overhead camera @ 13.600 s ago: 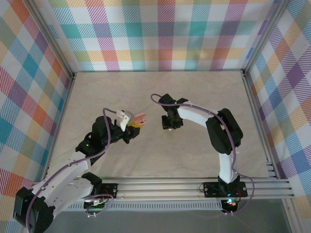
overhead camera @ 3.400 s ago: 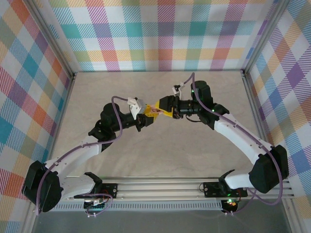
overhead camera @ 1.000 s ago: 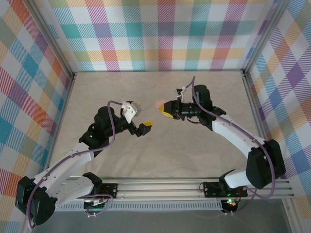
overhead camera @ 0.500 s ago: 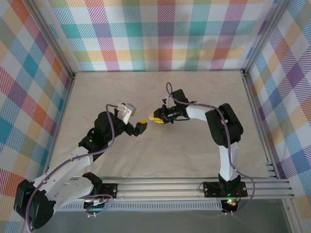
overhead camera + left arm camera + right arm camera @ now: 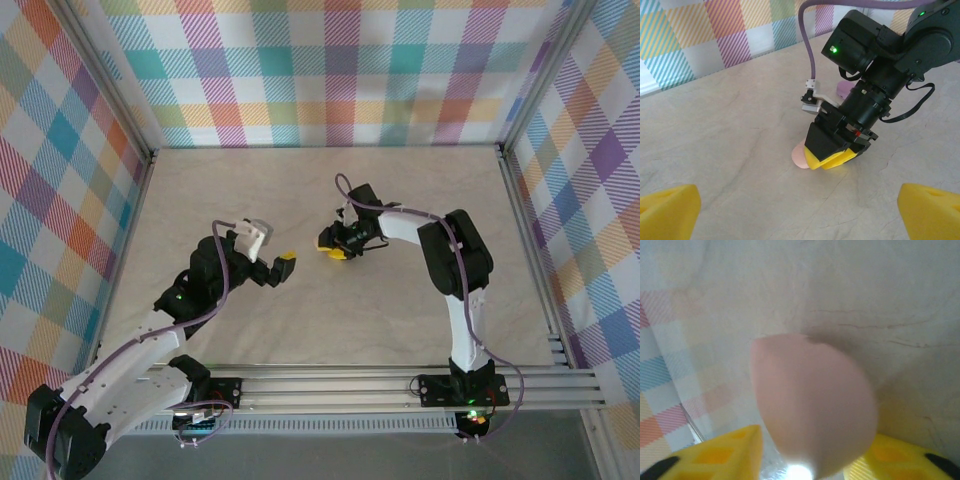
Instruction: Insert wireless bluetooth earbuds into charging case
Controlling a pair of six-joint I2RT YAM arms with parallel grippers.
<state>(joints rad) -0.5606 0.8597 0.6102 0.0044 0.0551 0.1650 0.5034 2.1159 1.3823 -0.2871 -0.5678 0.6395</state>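
Left gripper (image 5: 275,267): wide open, empty.
Right gripper (image 5: 832,159): fingers flank the pink case (image 5: 800,156) on the table (image 5: 400,300); held or loose, can't tell.
Risk: a dragging finger skids or tips the case.

Both units alike: left arm (image 5: 130,355) and right arm (image 5: 461,330) have white link shells and black joint housings. Purple cable (image 5: 807,45) runs along each. Fingertips (image 5: 667,210) yellow, wedge-shaped. Green LED (image 5: 832,49) lit on right wrist.

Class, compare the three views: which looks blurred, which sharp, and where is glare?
Right wrist: the pink case is close and blurred, a glare spot below it. Left wrist: sharp, soft shadow beneath the right fingers. Top external: sharp, evenly lit.
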